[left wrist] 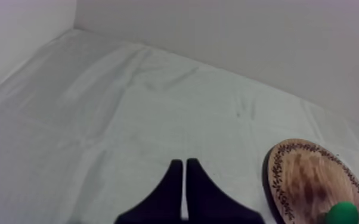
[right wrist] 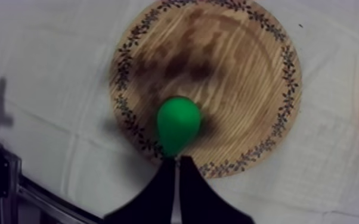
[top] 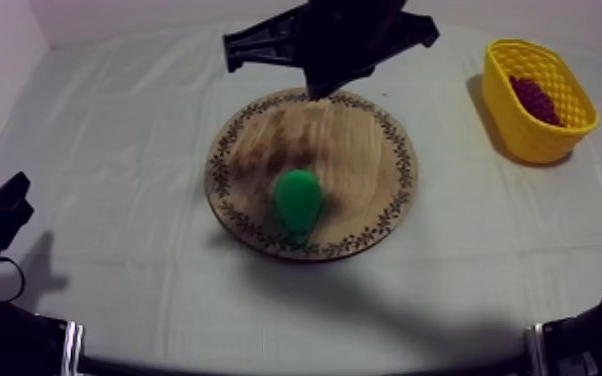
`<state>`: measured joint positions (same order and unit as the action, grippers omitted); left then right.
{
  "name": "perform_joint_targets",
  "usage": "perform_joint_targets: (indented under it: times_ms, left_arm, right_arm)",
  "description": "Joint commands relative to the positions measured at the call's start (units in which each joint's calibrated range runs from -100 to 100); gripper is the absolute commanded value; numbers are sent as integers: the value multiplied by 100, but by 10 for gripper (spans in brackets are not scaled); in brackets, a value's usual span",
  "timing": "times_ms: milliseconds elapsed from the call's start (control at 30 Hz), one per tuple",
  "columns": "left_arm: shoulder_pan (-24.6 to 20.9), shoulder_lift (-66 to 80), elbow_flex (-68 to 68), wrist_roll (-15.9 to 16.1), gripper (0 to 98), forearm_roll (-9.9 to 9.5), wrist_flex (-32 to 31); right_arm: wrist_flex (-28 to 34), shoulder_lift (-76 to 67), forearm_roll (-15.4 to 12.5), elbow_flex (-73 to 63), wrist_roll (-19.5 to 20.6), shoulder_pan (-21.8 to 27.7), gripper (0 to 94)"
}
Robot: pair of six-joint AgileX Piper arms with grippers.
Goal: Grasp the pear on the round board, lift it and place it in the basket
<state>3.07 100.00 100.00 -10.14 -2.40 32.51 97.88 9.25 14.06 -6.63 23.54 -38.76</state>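
You see 2 items directly on the cloth-covered table (top: 115, 170): the wooden board (top: 355, 150) at centre and the yellow basket (top: 543, 140) well apart, far right.

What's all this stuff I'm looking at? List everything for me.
wooden board: one, brown with a patterned rim, middle of the table
pear: one, green, lying on the board toward its front rim
basket: one, yellow, far right of the table
grapes: one bunch, dark red, inside the basket
cloth: one, grey-white, covering the table
left hand: one, black, low at the left side, fingers together
right hand: one, black, above the board, fingers together
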Motion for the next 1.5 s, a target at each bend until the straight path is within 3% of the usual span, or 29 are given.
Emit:
perform_joint_targets:
  times_ms: [0,567,667,833,1000,1200,1467]
  left_arm:
    - [1,0,0,1,1,-2,-1]
    - [1,0,0,1,1,-2,-1]
    - [1,0,0,1,1,-2,-1]
    - [1,0,0,1,1,-2,-1]
    - [1,0,0,1,1,-2,-1]
    - [1,0,0,1,1,-2,-1]
    - [1,0,0,1,1,-2,-1]
  right_arm:
    - [27,215,-66,-2,115,17,2]
    - [42,1111,-572,186,567,127,35]
    - [46,1134,-607,174,592,125,134]
    - [47,1144,-637,227,667,134,497]
    - [37,1172,-629,255,751,144,714]
    - [-190,1227,-671,374,713,133,844]
    - [-1078,1425,-714,742,501,156,879]
